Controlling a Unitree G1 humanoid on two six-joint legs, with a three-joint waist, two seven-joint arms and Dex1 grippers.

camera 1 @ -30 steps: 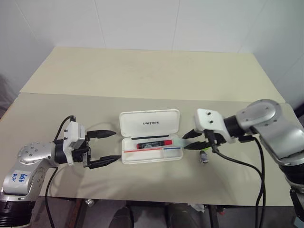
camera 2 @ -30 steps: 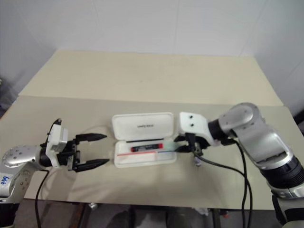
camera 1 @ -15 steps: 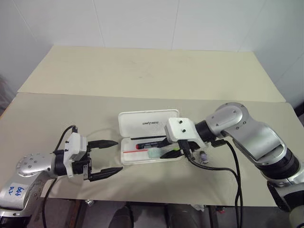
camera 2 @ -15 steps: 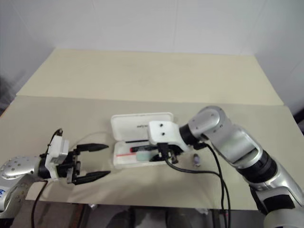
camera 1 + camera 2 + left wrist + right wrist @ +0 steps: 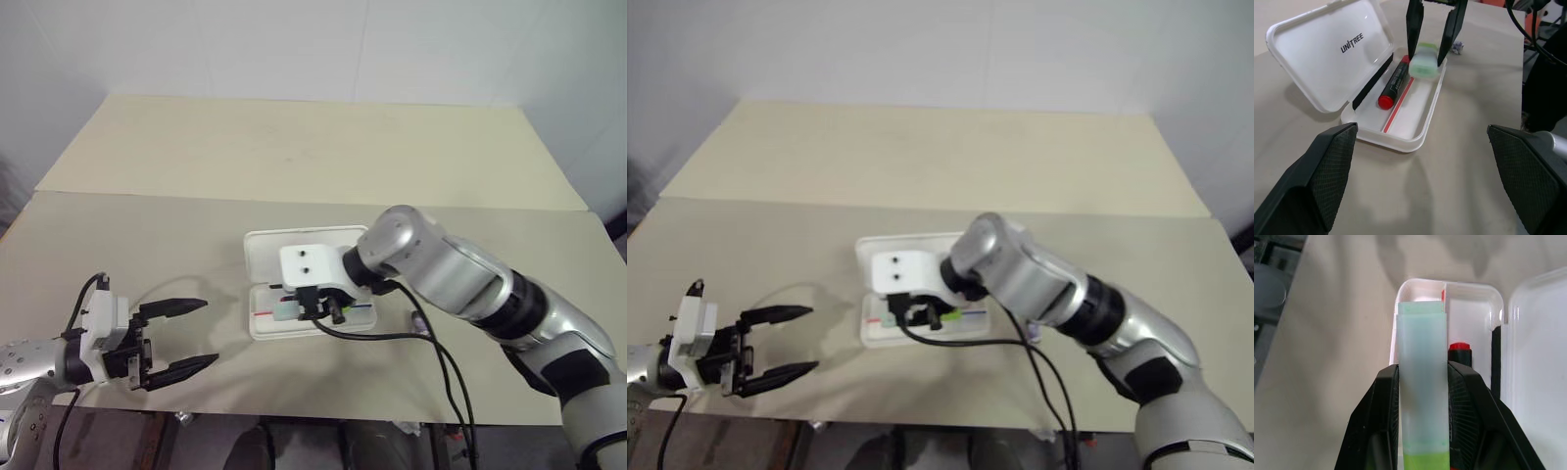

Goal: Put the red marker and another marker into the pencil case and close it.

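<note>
Right gripper [image 5: 1431, 49] carried mint marker [image 5: 1423, 66] over pencil case [image 5: 1415, 105].

A bare robot test room or lab; 2 plain beige tables [image 5: 294, 147] set against blank white walls [image 5: 294, 39].

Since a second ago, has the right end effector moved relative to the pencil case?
Yes. The right end effector, shut on the green marker, moved from beyond the pencil case's right end to over its tray, beside the red marker.
</note>
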